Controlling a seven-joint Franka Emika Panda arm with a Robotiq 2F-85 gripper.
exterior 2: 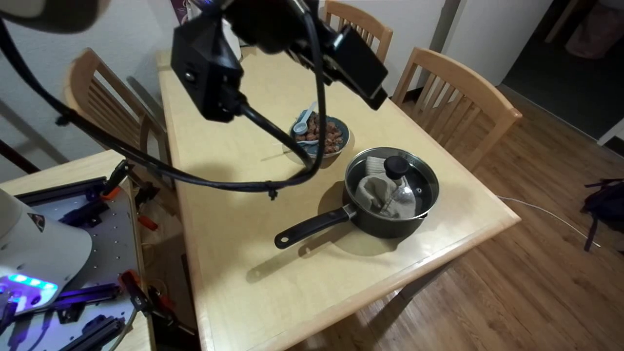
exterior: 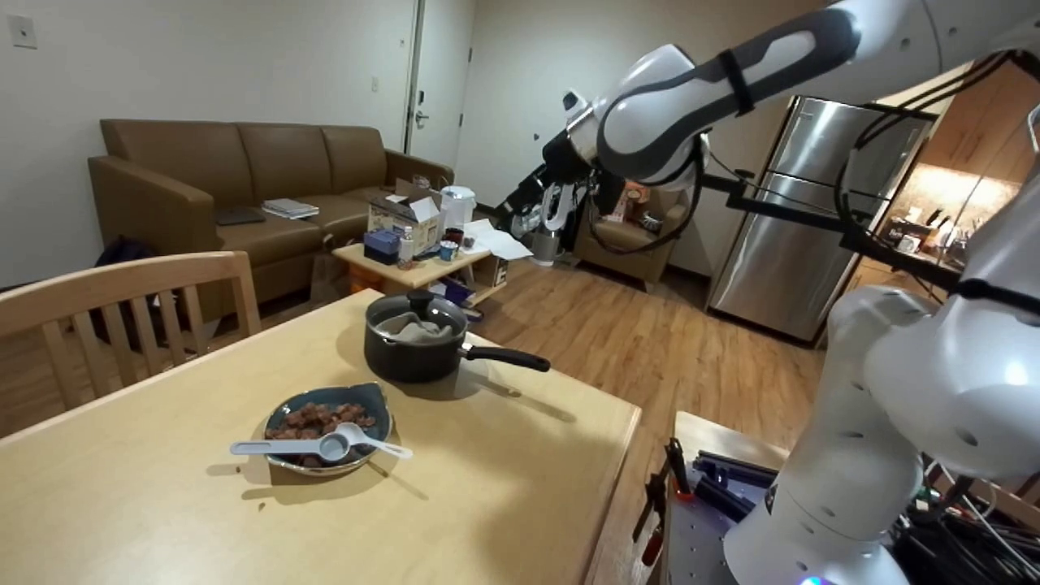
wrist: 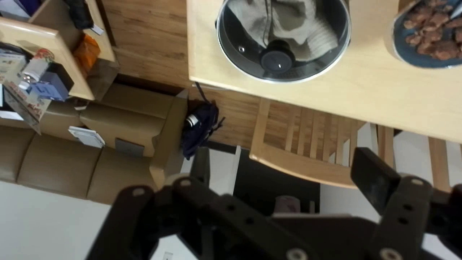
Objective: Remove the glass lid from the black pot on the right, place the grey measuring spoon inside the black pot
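The black pot [exterior: 410, 361] stands on the table with its long handle [exterior 2: 312, 226] pointing toward the robot's side. On it sits the glass lid [exterior 2: 420, 187], dark knob [exterior 2: 396, 167] upward; a beige cloth [exterior 2: 387, 195] shows through the glass. The grey measuring spoon [exterior: 284, 447] lies across the rim of a dish of brown pieces, its bowl over the food. High above the table, my gripper [wrist: 280, 160] is open, its fingers wide apart with nothing between them. In the wrist view the lid [wrist: 249, 61] lies beyond the fingertips, well apart from them.
The blue dish [exterior 2: 343, 129] stands close to the pot. A white spoon [exterior: 390, 445] also rests on it, beside the grey one. Chairs [exterior 2: 456, 80] line the table [exterior: 487, 520]. A tool-covered stand [exterior: 707, 528] is at the robot's base.
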